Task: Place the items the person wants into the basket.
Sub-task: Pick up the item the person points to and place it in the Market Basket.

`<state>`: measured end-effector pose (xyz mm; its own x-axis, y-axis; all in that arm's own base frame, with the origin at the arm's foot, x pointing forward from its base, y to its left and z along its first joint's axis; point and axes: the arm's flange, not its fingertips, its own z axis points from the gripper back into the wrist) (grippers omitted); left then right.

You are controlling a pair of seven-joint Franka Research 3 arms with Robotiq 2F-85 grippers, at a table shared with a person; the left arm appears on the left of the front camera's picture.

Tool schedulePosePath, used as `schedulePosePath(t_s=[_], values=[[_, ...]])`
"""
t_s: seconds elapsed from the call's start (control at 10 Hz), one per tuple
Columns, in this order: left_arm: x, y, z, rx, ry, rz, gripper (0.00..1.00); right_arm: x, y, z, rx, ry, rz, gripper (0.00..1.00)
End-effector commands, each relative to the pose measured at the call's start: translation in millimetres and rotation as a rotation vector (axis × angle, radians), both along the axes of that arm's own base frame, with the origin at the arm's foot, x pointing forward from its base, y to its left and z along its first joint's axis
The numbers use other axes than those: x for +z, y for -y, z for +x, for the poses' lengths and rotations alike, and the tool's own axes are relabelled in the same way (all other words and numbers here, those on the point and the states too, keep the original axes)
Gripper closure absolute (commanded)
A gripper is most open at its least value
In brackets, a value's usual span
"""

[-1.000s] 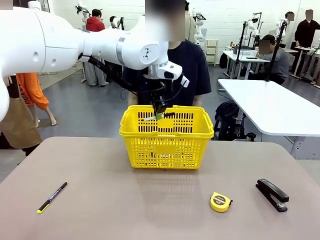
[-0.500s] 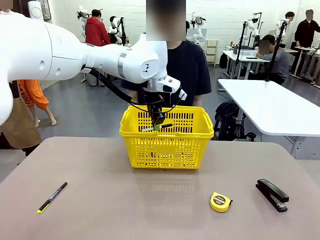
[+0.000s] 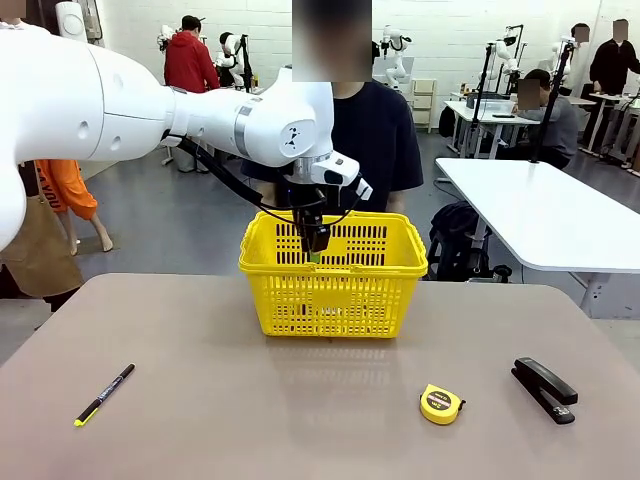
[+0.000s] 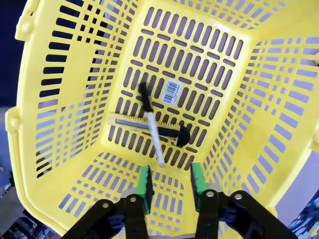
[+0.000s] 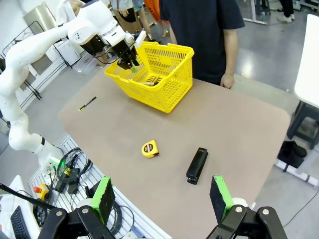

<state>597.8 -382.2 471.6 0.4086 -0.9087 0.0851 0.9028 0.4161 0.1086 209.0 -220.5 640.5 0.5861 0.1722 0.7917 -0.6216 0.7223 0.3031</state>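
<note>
**Other Items On and Around the Table**

A thin black pen [image 3: 104, 394] with a yellow tip is seen lying slantwise on the left part of the brown table [image 3: 300, 420]; a round yellow tape measure [image 3: 441, 404] is laid flat on the right part, well apart from the pen; a white table [image 3: 560, 215] is set beyond at the right; a dark bag [image 3: 455, 240] is placed on the floor beside it; a figure in a red hoodie [image 3: 190, 62] is seen far back.

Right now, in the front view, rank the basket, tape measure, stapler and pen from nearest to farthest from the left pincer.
1. Basket: far centre; the left pincer hangs inside it.
2. Tape measure: near side, right of centre.
3. Stapler, at the right edge, and pen, at the left: too close to call.
</note>
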Motion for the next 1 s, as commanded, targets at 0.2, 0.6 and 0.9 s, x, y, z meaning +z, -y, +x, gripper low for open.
schedulePosePath(t_s=[0.2, 0.6, 0.9], values=[[5.9, -3.7, 2.9, 0.003, 0.006, -0.012, 0.00, 0.2, -0.1, 0.7, 0.016, 0.019, 0.024, 0.00], [8.6, -4.9, 4.1, 0.012, -0.007, -0.017, 0.00, 0.2, -0.1, 0.7, 0.016, 0.019, 0.024, 0.00], [32.3, -13.6, -8.9, 0.037, -0.031, 0.007, 0.00, 0.2, -0.1, 0.7, 0.016, 0.019, 0.024, 0.00]])
